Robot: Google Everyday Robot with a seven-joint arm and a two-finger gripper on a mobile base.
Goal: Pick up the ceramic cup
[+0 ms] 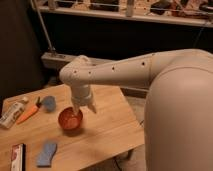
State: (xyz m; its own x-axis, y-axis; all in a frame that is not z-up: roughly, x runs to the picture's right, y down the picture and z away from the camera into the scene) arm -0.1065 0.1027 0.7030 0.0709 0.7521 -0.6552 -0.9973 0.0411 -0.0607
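Note:
The ceramic cup (70,119) is orange-red, round and low, and stands upright on the wooden table (112,127) left of centre. My gripper (83,109) hangs straight down from the white arm (125,75) at a height well above the cup. Its jaws are apart: the left finger (75,111) only overlaps the cup's mouth in view and the right finger (93,107) is outside the rim. The cup rests on the table and the gripper hides part of its back rim.
A white bottle (12,113) and an orange tool (29,113) lie at the table's left edge, with a small blue object (48,103) behind the cup. A blue sponge (46,153) and a snack bar (17,156) lie at the front left. A dark shelf wall (125,35) stands behind.

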